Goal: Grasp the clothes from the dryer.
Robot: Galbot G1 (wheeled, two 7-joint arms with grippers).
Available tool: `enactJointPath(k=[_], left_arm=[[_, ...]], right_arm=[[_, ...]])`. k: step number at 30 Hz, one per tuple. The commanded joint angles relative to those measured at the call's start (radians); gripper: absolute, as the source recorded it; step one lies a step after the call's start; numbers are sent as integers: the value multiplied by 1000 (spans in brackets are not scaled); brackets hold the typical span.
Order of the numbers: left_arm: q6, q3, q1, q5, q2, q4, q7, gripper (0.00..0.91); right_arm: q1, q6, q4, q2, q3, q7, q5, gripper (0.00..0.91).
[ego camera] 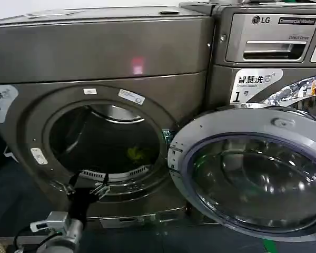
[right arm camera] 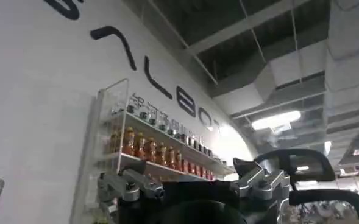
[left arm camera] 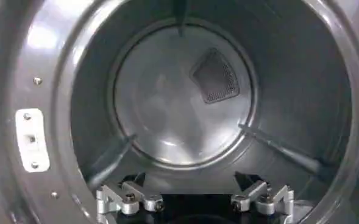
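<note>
Right, the dryer (ego camera: 95, 52) stands with its round glass door (ego camera: 253, 174) swung wide to the robot's right, the silver rim catching the light. Deep on the drum floor lies the clothes (ego camera: 135, 154), a small yellow-green scrap, limp and well apart from anything metal. The left gripper (ego camera: 87, 188) hangs at the lower lip of the porthole, just at the threshold, its jaws spread apart and holding nothing. From the left wrist view the fingers (left arm camera: 129, 199) frame the drum's back wall (left arm camera: 179, 97), with a dark mesh vent (left arm camera: 216, 76) set in it. The right gripper (right arm camera: 194, 185) points up toward a wall shelf of bottles (right arm camera: 155, 152), its jaws likewise released and bare. Beside the dryer sits a silver LG machine (ego camera: 274, 37).
</note>
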Motion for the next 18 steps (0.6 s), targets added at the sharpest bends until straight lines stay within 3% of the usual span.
enactJointPath(k=[1, 13, 18], left_arm=[[-32, 20, -161, -14, 7, 127, -2, 907], [-79, 116, -620, -31, 12, 598, -25, 907], [-106, 147, -738, -23, -7, 810, -42, 907]], right_arm=[[-6, -3, 23, 4, 8, -3, -9, 907], [-30, -2, 20, 8, 36, -2, -7, 907], [-33, 0, 4, 0, 41, -4, -4, 907]])
